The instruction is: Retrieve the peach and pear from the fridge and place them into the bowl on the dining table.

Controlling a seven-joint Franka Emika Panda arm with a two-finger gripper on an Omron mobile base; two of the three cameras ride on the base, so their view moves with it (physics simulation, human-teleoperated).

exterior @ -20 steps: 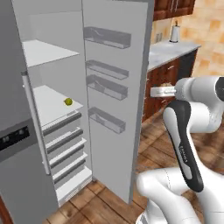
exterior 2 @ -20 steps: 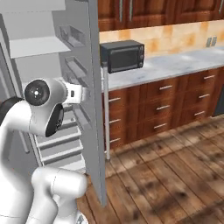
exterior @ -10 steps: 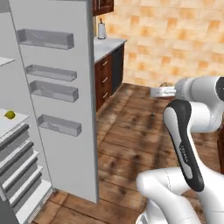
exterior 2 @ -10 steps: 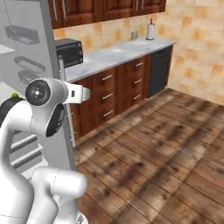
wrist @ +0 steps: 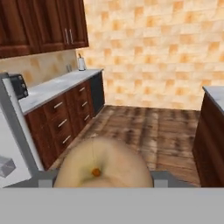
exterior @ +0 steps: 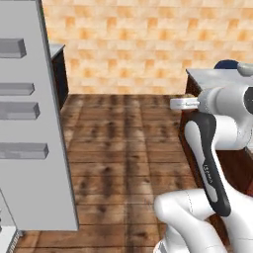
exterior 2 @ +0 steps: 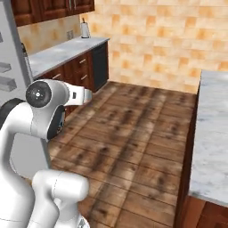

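My gripper [wrist: 103, 183] is closed around a round, pale orange fruit that swells up between my fingertips [wrist: 159, 178] — by its shape and colour I take it for the peach [wrist: 103, 166], its little stem dimple turned toward my camera. I cannot see the pear from here. Just off to my left stands the grey open door of the fridge [exterior: 29, 123] with its shelf bins, close beside me in the left base view. Further out past my fingers runs the wood floor [wrist: 157, 127] up to an orange tiled wall [wrist: 166, 48], and along my left side a dark-wood wall counter [wrist: 57, 87] with a pale top, a microwave [wrist: 18, 86] at its near end and a paper towel roll [wrist: 81, 64] at the far end. To my right rises the brown base and marble top of the dining table [exterior 2: 209, 147]; only its near edge shows, and I cannot make out the bowl on it. I judge I am in the carrying step: first fruit in hand, on the way from fridge to table. Next I need to get the bowl into sight, bring my hand over its middle, lower it and only then let go — a round fruit dropped from height or off-centre would likely bounce out or roll off the marble.
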